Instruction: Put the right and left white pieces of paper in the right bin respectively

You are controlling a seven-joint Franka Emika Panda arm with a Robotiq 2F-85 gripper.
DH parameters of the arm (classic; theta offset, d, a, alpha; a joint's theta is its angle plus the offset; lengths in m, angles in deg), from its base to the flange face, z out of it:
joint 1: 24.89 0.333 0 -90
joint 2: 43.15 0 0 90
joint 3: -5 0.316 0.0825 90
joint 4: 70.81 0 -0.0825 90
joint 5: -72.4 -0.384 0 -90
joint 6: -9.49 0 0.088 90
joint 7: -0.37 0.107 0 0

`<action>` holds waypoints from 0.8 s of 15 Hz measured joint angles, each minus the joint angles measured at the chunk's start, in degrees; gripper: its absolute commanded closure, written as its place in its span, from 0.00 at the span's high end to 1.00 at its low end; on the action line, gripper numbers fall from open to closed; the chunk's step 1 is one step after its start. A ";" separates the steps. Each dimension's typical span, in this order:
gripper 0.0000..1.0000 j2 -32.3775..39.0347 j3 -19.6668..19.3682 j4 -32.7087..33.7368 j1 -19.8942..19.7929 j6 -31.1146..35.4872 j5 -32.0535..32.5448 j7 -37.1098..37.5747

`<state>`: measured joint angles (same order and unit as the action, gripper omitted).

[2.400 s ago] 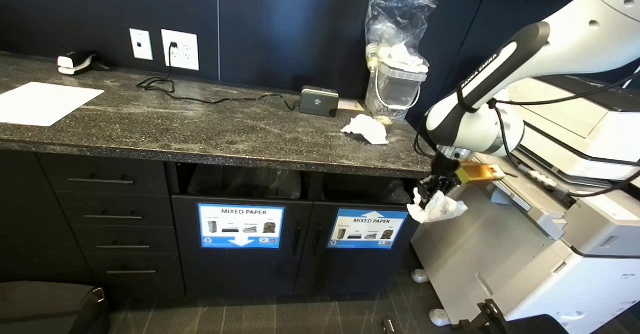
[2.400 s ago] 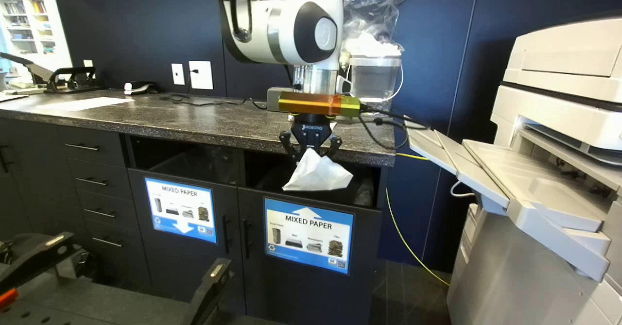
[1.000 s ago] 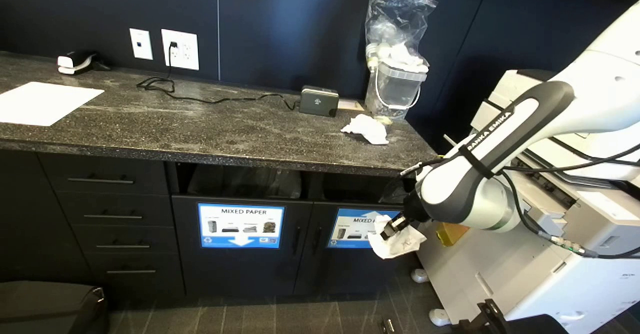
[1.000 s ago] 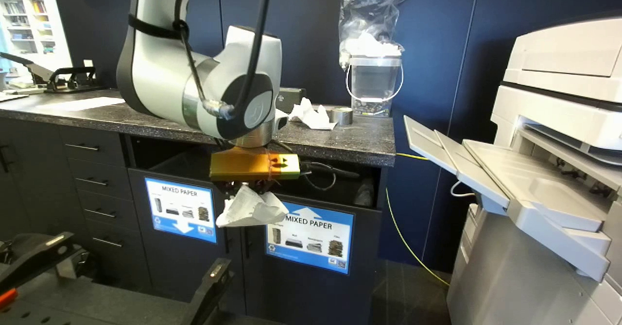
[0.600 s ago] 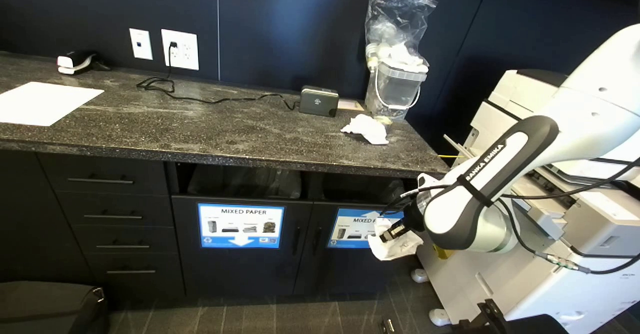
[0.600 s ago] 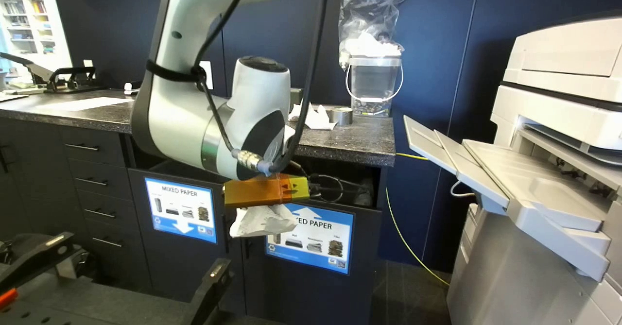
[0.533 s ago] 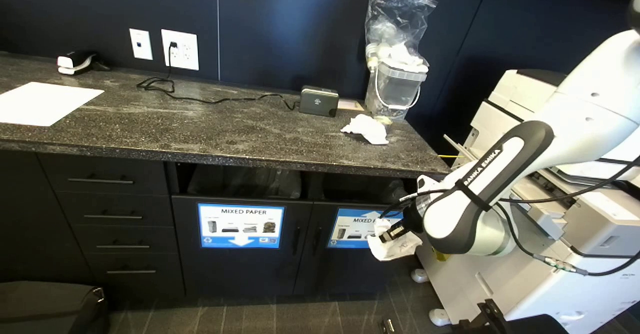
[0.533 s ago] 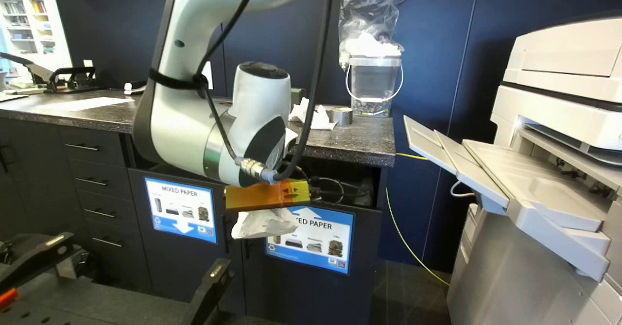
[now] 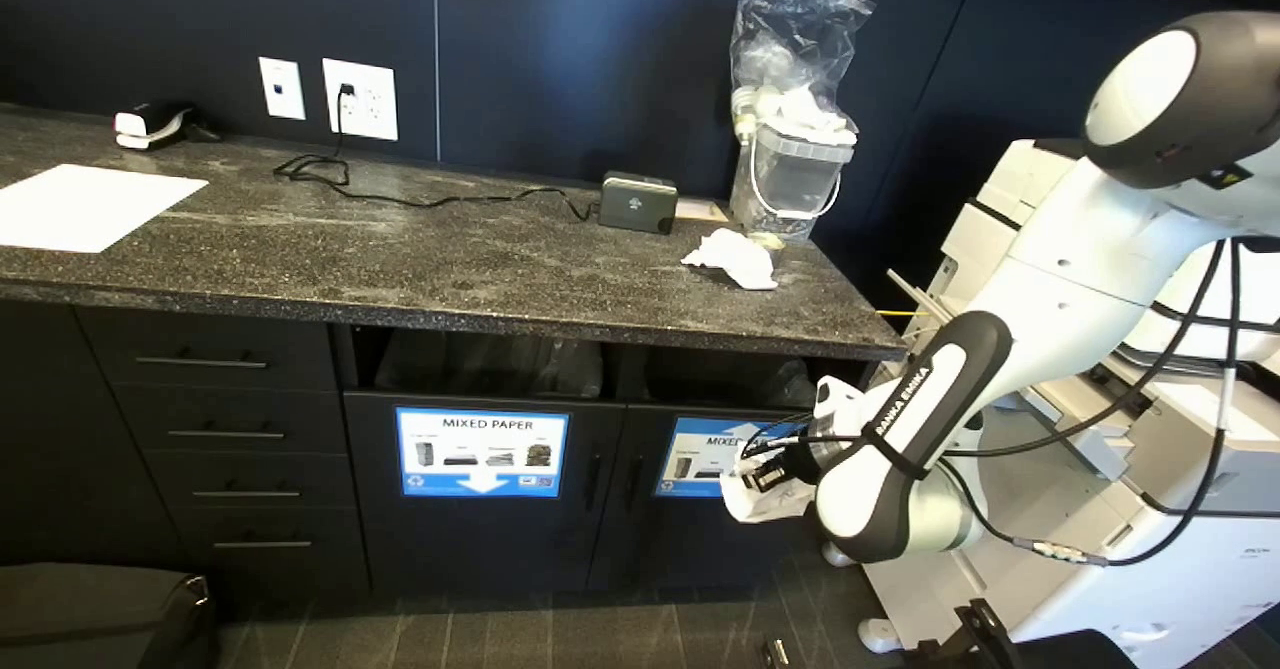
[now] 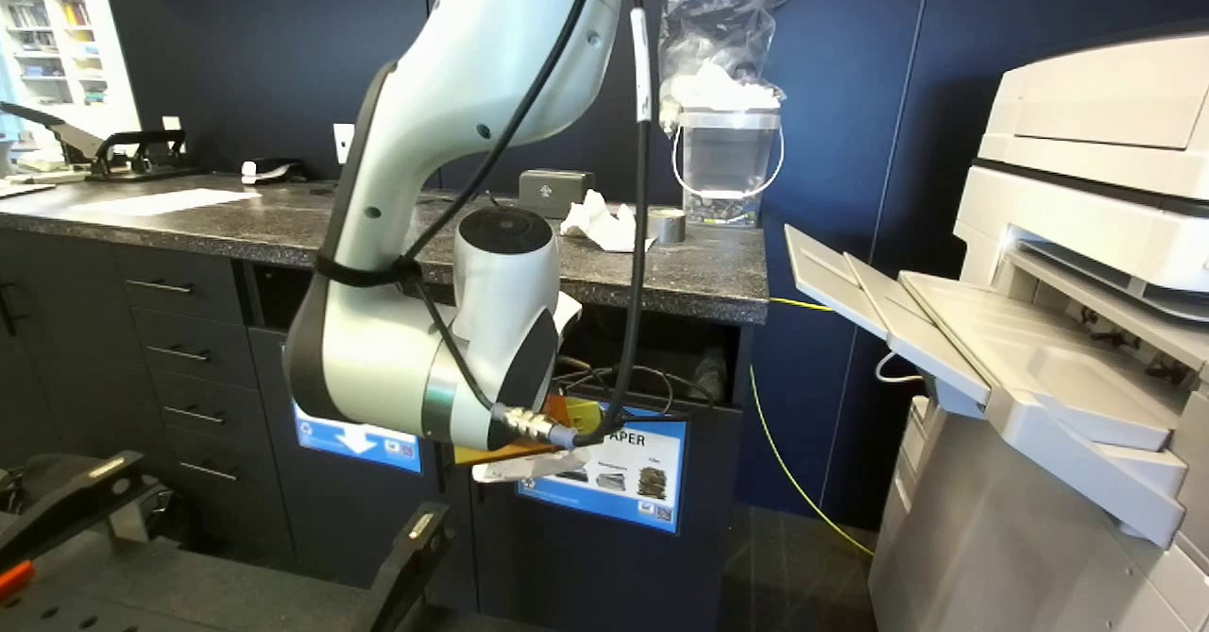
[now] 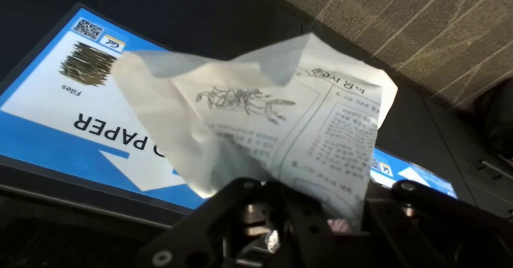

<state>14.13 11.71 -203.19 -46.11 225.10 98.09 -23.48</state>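
My gripper (image 9: 768,477) is shut on one crumpled white piece of paper (image 9: 752,505), whose printed side faces the camera in the wrist view (image 11: 248,103). Both hang outside the right bin (image 9: 700,549), in front of its door and below its slot, overlapping its blue sign (image 10: 652,509). In an exterior view the arm hides the fingers, and only a strip of the held paper shows below the wrist. The other white piece of paper (image 9: 735,257) lies rumpled on the counter, near its right end, in both exterior views.
The counter's front edge (image 9: 500,321) juts above the bins. A twin bin (image 9: 480,539) adjoins on the left. A white copier (image 10: 1086,349) stands to the right. A bagged bucket (image 9: 797,174), a dark box (image 9: 637,202) and a tape roll (image 10: 667,226) sit near the loose paper.
My gripper has come down with the paper from about the slot's height to the sign, and the wrist has tipped over. The arm above it keeps shifting. The counter paper is unmoved.
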 measured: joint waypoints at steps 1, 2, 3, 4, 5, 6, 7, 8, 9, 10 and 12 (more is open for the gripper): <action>0.16 1.39 -0.64 1.41 1.05 1.89 0.00 1.01; 0.17 2.57 -0.95 2.81 1.82 3.54 0.00 2.34; 0.16 3.57 -1.04 4.20 2.39 5.06 -0.01 3.78; 0.16 4.36 -1.08 5.56 2.87 6.46 -0.02 5.20; 0.16 5.03 -1.10 6.91 3.28 7.83 -0.07 6.69; 0.16 5.61 -1.11 8.23 3.59 9.02 -0.08 8.19; 0.16 6.12 -1.11 9.56 3.82 9.96 -0.09 9.74; 0.16 6.56 -1.11 10.90 3.98 10.74 -0.09 11.29; 0.16 6.94 -1.11 12.21 4.05 11.17 -0.09 12.75; 0.16 7.30 -1.11 13.46 4.06 11.40 -0.09 14.10; 0.15 8.13 -1.17 15.93 4.05 12.22 -0.10 16.62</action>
<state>22.26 10.54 -187.26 -42.06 237.32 97.99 -6.86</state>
